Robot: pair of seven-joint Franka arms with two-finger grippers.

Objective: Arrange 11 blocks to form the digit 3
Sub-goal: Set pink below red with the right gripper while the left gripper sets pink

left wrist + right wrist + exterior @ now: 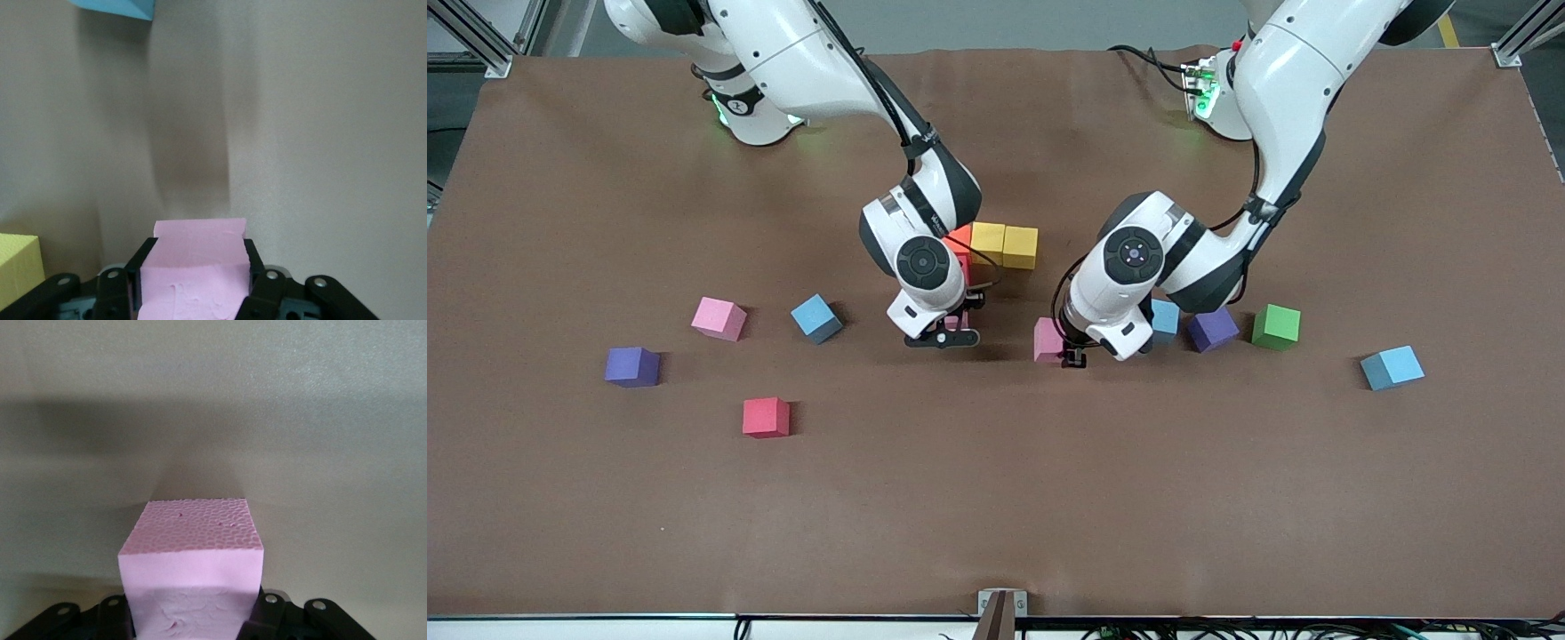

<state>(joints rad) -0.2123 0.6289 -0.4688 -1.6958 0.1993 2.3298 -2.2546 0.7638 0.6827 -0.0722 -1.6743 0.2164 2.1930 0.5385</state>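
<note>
A row of blocks lies mid-table: an orange block (960, 236) and two yellow blocks (988, 241) (1021, 247), with a red block (964, 267) just nearer the camera, partly hidden by the right arm. My right gripper (943, 336) (193, 608) is shut on a pink block (193, 563), low over the table beside the red one. My left gripper (1074, 357) (198, 259) is shut on another pink block (1047, 340) (197, 273), well above the table. A yellow block (17, 267) shows at the left wrist view's edge.
Loose blocks toward the right arm's end: pink (719, 318), blue (816, 318), purple (632, 366), red (766, 417). Toward the left arm's end: purple (1213, 329), green (1276, 326), light blue (1392, 367). The brown table (996, 498) is bare nearer the camera.
</note>
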